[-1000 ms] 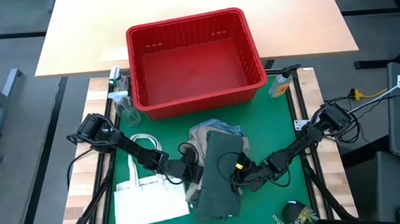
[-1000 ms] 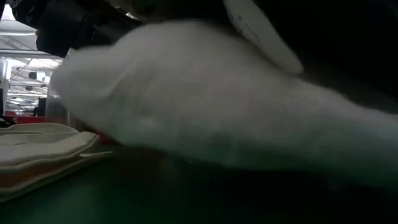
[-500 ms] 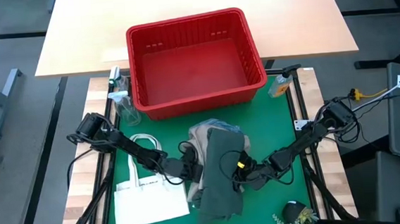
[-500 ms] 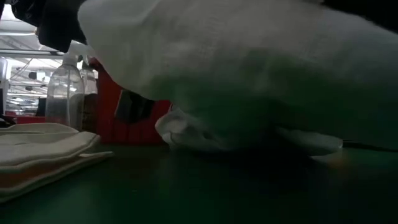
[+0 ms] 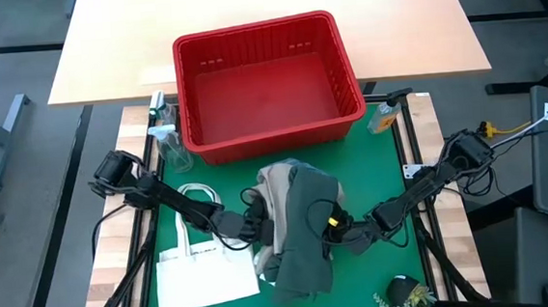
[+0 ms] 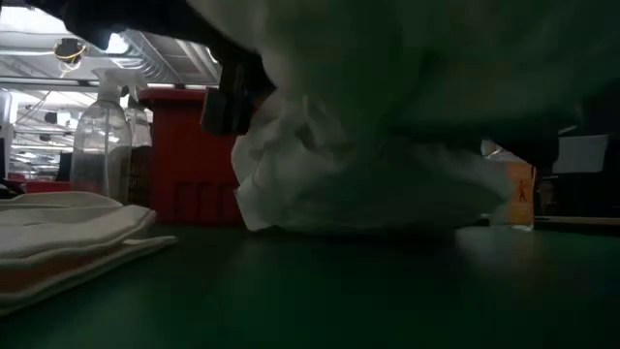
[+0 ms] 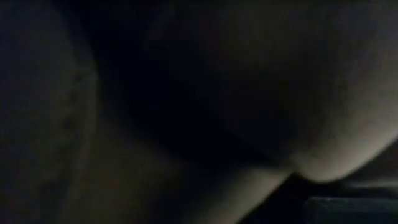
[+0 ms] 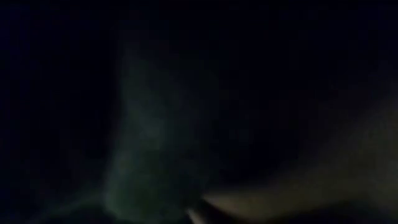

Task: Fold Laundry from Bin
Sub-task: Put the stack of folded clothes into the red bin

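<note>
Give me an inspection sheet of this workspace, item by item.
Surface: green mat, bare at its right; light tabletop behind it.
Job's things: red bin empty; dark green garment draped over the beige and white pieces in front of the bin.
Clutter: white tote bag, clear spray bottle, small orange item, plant sprig.
Grippers: left gripper shut at the pile's left edge; right gripper shut on the dark green garment.
Cables: loose wires along both arms; yellow cable at far right.
Surroundings: grey floor, hall ceiling lights in the low view; no people seen.
</note>
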You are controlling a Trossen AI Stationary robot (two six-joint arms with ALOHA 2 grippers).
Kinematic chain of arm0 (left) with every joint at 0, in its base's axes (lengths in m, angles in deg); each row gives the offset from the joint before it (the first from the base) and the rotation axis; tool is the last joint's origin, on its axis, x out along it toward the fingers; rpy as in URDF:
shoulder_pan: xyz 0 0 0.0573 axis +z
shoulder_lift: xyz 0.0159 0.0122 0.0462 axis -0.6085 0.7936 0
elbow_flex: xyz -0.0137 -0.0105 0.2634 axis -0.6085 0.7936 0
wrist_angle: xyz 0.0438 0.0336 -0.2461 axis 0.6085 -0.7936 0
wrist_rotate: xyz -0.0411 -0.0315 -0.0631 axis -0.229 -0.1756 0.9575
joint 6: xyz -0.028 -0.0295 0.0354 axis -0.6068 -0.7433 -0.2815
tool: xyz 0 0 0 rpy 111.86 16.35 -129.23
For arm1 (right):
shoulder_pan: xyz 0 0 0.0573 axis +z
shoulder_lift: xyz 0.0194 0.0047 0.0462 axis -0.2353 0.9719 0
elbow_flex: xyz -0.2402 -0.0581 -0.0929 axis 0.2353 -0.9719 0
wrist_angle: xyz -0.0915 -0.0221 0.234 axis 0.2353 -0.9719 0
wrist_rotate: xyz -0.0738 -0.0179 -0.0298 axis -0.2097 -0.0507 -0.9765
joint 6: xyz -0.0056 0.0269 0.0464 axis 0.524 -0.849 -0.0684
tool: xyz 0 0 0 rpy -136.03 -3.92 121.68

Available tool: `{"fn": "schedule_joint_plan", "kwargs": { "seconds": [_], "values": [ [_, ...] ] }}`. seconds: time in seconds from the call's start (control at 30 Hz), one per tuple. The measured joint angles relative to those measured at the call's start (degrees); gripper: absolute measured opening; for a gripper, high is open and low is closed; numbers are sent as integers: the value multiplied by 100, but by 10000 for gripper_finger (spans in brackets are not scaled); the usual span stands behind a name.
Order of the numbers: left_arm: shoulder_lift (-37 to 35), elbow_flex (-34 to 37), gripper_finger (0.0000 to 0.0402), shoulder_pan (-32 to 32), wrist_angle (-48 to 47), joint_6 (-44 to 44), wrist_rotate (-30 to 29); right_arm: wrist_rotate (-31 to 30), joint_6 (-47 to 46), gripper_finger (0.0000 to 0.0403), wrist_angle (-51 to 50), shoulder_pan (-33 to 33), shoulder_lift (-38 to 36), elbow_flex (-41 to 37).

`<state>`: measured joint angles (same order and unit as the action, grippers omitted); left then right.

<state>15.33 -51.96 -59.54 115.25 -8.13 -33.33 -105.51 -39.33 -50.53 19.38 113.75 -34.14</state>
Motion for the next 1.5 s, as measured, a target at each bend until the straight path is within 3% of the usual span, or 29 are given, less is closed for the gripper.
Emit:
{"fn": "schedule_joint_plan", "kwargs": {
  "seconds": [0.43, 0.7, 0.9, 1.23, 1.5],
  "values": [
    [-277, -87, 0, 87, 209, 124, -184, 11, 129, 7, 171, -156, -300, 66],
    [-351, -405, 0, 252, 223, 435, 114, 41, 700, 6, -253, -282, -359, 586],
    [-556, -424, 0, 286, 174, 596, 39, 32, 772, 10, -709, -391, -576, 784],
    [-1020, -464, 0, 512, 130, 1045, -129, 274, 1142, 7, -570, -832, -969, 813],
    [-1106, -897, 0, 823, 134, 1270, 260, 511, 1578, 6, -573, -1100, -1127, 1117]
  ]
}}
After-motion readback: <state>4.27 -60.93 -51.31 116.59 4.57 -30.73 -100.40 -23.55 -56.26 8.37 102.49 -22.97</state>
